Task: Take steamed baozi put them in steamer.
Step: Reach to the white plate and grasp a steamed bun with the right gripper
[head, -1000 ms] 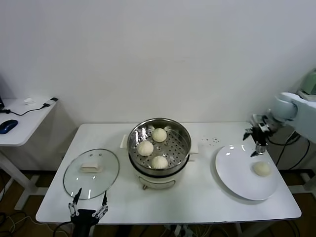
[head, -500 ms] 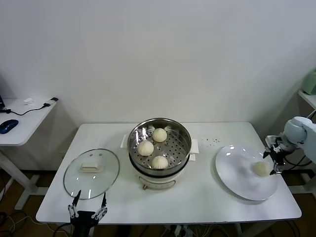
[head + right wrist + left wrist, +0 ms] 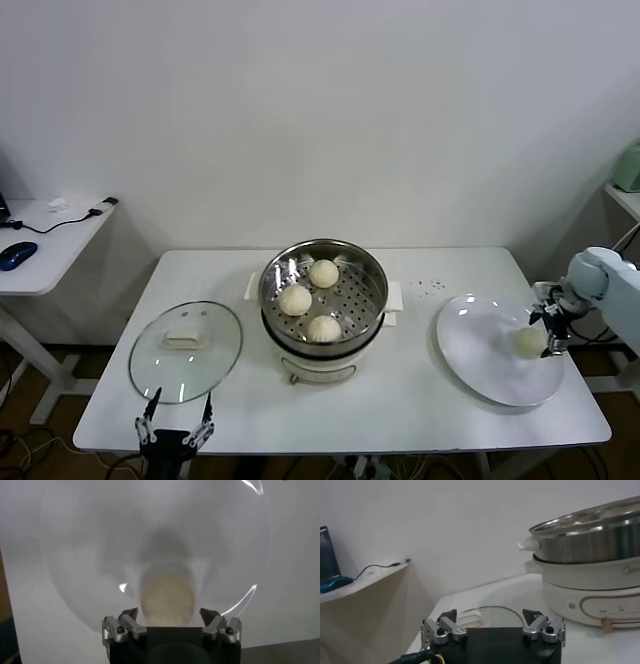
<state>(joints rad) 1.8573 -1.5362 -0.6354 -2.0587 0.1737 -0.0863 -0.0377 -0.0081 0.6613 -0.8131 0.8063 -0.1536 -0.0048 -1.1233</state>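
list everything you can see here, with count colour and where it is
steamed baozi: four, cream-white; three on the perforated tray in the steamer, one on the plate
steamer: one, shiny steel on a cream-white base; table centre
plate: one, white; right side of the table
glass lid: one, clear with a white handle; flat on the table's left side
table: one, white; under everything
side desk: one, white; far left, with a blue mouse and a cable
left pincer: open, parked at the table's front edge near the lid
right pincer: open, at the bun on the plate
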